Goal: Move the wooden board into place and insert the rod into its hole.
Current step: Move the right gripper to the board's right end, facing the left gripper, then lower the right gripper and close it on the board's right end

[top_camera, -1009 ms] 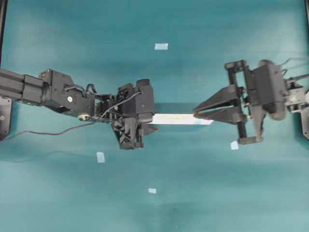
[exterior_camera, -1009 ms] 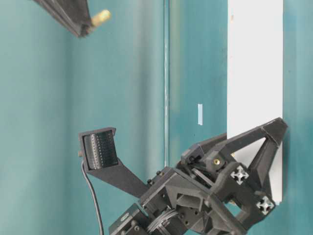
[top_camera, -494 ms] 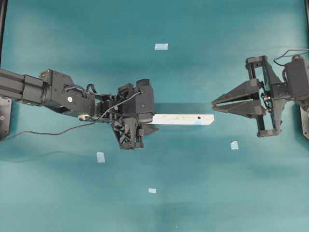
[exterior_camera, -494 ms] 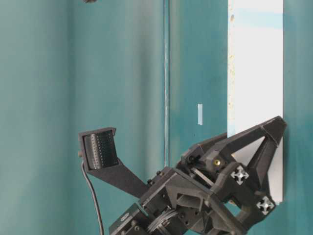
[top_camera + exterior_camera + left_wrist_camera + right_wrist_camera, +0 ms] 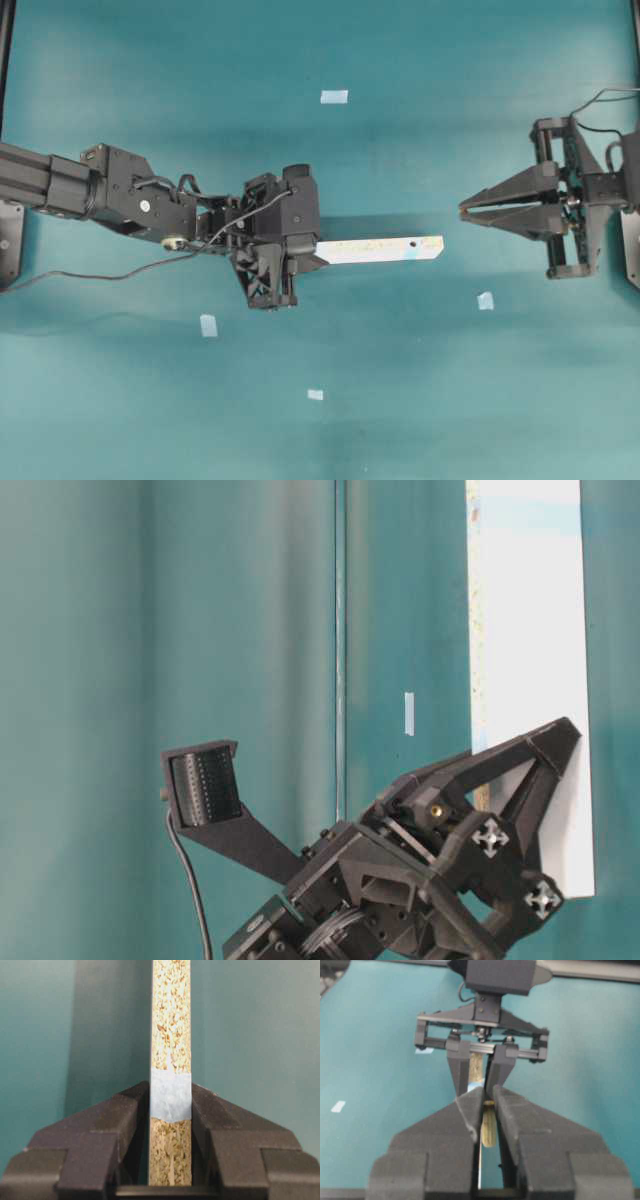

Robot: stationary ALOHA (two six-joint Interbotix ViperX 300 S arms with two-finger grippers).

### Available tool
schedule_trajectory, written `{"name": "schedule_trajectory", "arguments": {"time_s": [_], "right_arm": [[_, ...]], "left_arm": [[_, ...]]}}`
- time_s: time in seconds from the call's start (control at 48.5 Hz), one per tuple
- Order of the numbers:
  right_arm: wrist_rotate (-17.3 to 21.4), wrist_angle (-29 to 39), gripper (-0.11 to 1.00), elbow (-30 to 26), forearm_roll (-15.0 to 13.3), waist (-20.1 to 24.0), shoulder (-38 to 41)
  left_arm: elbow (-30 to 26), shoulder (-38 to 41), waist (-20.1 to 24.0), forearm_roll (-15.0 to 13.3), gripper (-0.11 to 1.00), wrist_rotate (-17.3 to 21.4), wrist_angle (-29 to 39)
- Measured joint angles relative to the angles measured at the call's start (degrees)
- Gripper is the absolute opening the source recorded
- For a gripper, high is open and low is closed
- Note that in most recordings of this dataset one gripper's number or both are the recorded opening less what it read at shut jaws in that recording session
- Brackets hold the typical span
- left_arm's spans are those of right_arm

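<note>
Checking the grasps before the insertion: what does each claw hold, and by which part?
Left claw clamps the wooden board on its faces, at the end away from the hole. Right claw pinches the rod lengthwise between its fingertips.

Gap: teal desk [image 5: 400, 400] lay bare between the wooden board [image 5: 380, 249] tip and the right end effector [image 5: 464, 213], well apart.
Obstacle: left end effector [image 5: 300, 255] clamped the board's near end, blocking that side.
Hole [image 5: 411, 243]: uncovered from above.
Tape squares [image 5: 485, 300]: flat, no hindrance.

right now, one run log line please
left fingers: shut on wooden board | right gripper: holds rod | hole: empty
</note>
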Motion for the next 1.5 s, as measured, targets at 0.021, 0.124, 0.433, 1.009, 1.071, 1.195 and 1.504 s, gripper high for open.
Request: {"name": "schedule_trajectory", "arguments": {"time_s": [0.021, 0.124, 0.433, 1.009, 1.071, 1.195, 1.504], "right_arm": [[-0.18, -0.62, 0.1, 0.35, 0.44, 0.0, 0.0], [-1.32, -3.69, 0.1, 2.11, 2.29, -0.09, 0.0], [-1.67, -8.26, 0.1, 3.52, 2.9, -0.09, 2.2], [-3.16, -30.23, 0.1, -2.02, 2.99, 0.35, 27.77], [-3.52, -31.9, 0.1, -2.46, 3.08, 0.35, 30.15], [-3.69, -34.01, 0.1, -3.43, 3.25, 0.44, 33.4], [-4.39, -34.8, 0.1, -4.31, 3.25, 1.23, 37.97]], "left_arm": [[0.0, 0.0, 0.0, 0.0, 0.22, 0.0, -0.09], [0.0, 0.0, 0.0, 0.0, 0.22, 0.0, -0.09], [0.0, 0.26, 0.0, 0.0, 0.22, 0.0, -0.18], [-0.44, 0.97, -0.09, 0.09, 0.22, 0.0, -0.35], [-0.44, 0.97, 0.0, 0.0, 0.22, 0.0, -0.35], [-0.44, 0.97, 0.0, 0.0, 0.22, 0.0, -0.35], [-0.44, 0.97, 0.0, 0.0, 0.22, 0.0, -0.35]]}}
